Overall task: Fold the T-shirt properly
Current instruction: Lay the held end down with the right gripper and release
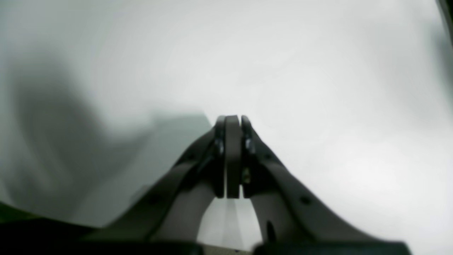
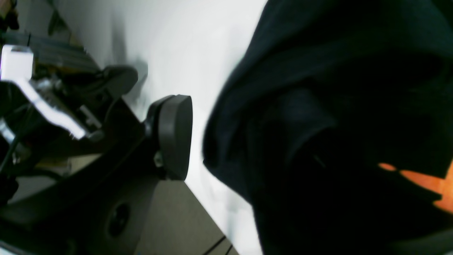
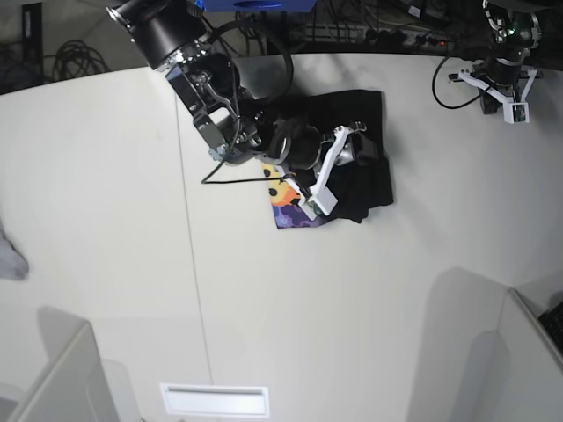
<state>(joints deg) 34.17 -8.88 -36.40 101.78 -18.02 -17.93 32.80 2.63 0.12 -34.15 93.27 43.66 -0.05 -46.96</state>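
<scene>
Base looks straight down from high; wrist views sit close over the table (image 3: 106, 220).

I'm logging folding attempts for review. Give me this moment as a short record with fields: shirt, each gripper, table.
shirt: black T-shirt bunched on the table, part of the printed side showing at its near-left edge
right gripper: right gripper over the shirt, jaws apart, one pad beside the cloth, nothing seen held
left gripper: left gripper shut, empty, above bare table, away from the shirt
table: white table
</scene>
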